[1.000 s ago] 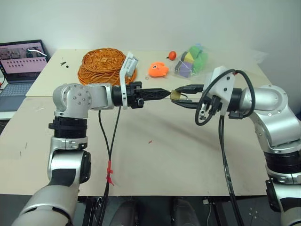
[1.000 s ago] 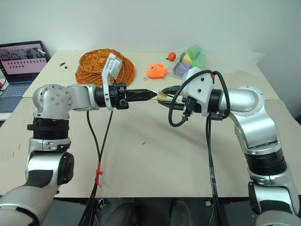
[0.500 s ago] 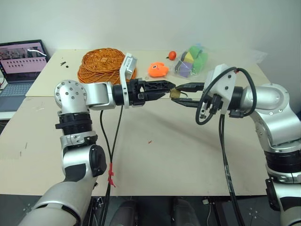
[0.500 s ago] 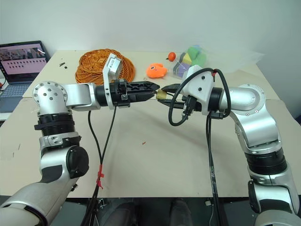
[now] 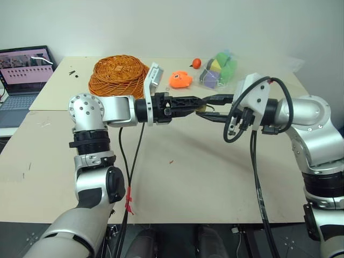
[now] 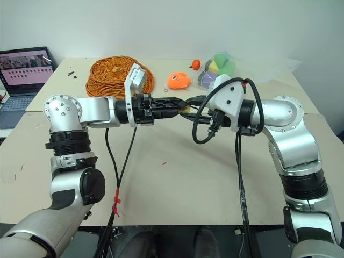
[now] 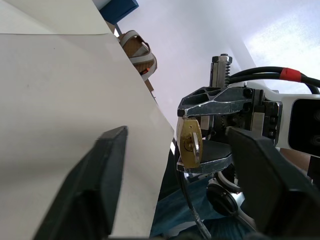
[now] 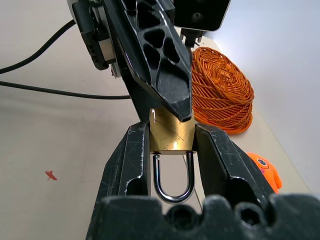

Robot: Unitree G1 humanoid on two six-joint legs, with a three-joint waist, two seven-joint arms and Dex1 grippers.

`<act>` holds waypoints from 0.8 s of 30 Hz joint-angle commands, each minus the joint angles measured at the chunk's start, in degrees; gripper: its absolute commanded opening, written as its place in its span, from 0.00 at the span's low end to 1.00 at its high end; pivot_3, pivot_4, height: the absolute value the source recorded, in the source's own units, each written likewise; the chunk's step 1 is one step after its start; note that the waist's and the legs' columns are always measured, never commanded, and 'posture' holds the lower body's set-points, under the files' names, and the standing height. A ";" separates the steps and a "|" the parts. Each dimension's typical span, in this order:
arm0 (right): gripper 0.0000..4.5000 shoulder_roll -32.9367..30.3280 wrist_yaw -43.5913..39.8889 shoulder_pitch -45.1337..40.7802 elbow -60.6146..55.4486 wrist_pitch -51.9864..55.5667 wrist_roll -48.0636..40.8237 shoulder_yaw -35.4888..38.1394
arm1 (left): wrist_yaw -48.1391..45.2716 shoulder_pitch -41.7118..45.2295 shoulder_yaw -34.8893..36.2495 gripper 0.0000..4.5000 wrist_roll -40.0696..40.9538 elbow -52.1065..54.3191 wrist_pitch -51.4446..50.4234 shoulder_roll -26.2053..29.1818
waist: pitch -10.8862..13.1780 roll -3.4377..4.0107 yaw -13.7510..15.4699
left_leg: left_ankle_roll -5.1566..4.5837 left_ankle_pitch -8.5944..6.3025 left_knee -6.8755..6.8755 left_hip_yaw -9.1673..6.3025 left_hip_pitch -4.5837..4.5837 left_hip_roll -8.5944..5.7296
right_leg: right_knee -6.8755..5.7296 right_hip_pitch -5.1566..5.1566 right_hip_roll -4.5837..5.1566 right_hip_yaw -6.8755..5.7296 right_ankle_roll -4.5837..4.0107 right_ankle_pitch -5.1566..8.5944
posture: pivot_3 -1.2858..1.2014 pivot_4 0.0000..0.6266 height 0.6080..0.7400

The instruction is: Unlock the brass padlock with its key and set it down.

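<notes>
Since a second ago, the left gripper [image 7: 172,185] has rolled and spread its fingers, which are now standing apart on either side of the padlock [image 8: 172,135]. The right gripper [image 8: 172,165] is clamping the padlock's brass body above the table [image 5: 204,177], shackle closed.

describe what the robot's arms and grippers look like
Both arms are rounded silver-grey metal segments with black joint rings. Loose black cables loop from each wrist, the left marked with red tape. The left gripper and right gripper each have two black fingers; white brackets sit at both wrists.
</notes>
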State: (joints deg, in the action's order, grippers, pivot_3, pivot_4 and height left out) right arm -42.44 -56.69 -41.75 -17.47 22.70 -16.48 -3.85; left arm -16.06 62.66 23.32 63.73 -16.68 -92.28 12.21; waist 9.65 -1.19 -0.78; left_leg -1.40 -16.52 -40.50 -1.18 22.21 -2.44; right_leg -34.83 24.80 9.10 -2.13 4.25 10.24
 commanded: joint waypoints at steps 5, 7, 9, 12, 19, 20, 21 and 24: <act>0.21 -0.75 0.87 -0.51 -2.66 -0.70 -0.25 1.97 | -1.28 0.68 -0.49 0.03 1.40 0.80 -0.22 0.43 | 0.00 0.00 -0.02 | 0.00 0.00 0.00 0.00 0.00 -0.02 | 0.00 0.00 0.02 0.00 0.00 0.00 | 0.52 0.24 1.00; 0.21 -0.73 0.91 -0.57 -2.71 -0.70 -0.19 1.95 | -1.45 0.69 -0.55 0.00 1.51 0.66 -0.22 0.45 | 0.00 0.00 -0.02 | 0.00 0.00 0.00 0.00 0.00 -0.02 | 0.00 0.00 0.02 0.00 0.00 0.00 | 0.52 0.24 1.00; 0.21 -0.74 0.89 -0.61 -2.76 -0.72 -0.17 1.96 | -1.74 0.54 -0.84 0.00 1.85 0.74 -0.22 0.45 | 0.00 0.00 -0.01 | 0.00 0.00 0.00 0.00 0.00 -0.02 | 0.00 0.00 0.02 0.00 0.00 0.00 | 0.52 0.24 1.00; 0.21 -0.72 0.82 -0.63 -2.75 -0.79 -0.08 1.94 | -1.94 0.43 -1.12 0.00 1.95 0.72 -0.22 0.50 | 0.00 0.00 -0.01 | 0.00 0.00 0.00 0.00 0.00 -0.03 | 0.00 0.00 0.02 0.00 0.00 0.00 | 0.52 0.24 1.00; 0.32 -0.78 0.26 -0.56 -2.62 -0.05 -0.59 1.82 | -2.02 0.68 -0.92 0.00 0.77 0.22 -0.22 0.76 | 0.00 0.00 -0.01 | 0.00 0.00 0.00 0.00 0.00 -0.03 | 0.00 0.00 0.03 0.00 0.00 0.00 | 0.52 0.24 1.00; 0.43 -0.74 0.28 -0.55 -2.61 0.07 -0.66 1.84 | -2.02 0.70 -0.87 0.00 0.69 0.22 -0.22 0.74 | 0.00 0.00 -0.01 | 0.00 0.00 0.00 0.00 0.00 -0.03 | 0.00 0.00 0.03 0.00 0.00 0.00 | 0.52 0.24 1.00; 0.46 -0.71 0.38 -0.57 -2.58 0.00 -0.49 1.79 | -2.02 0.70 -0.85 0.00 0.65 0.23 -0.22 0.74 | 0.00 0.00 -0.01 | 0.00 0.00 0.00 0.00 0.00 -0.03 | 0.00 0.00 0.04 0.00 0.00 0.00 | 0.52 0.24 1.00; 0.70 -0.99 0.43 -0.47 -2.47 -0.52 0.40 1.38 | -1.84 0.64 -0.72 0.00 0.79 0.09 -0.22 0.89 | 0.00 0.00 -0.01 | 0.00 0.00 0.00 0.00 0.00 -0.04 | 0.00 0.00 0.04 0.00 0.00 0.00 | 0.52 0.24 1.00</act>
State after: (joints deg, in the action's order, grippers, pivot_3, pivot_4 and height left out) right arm -42.45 -56.62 -41.59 -18.07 22.90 -16.03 -3.84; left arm -17.49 62.66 22.37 64.09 -17.03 -92.28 12.58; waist 9.65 -1.19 -0.79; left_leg -1.40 -16.52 -40.51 -1.18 22.21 -2.48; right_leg -34.82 24.80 9.14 -2.13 4.25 10.24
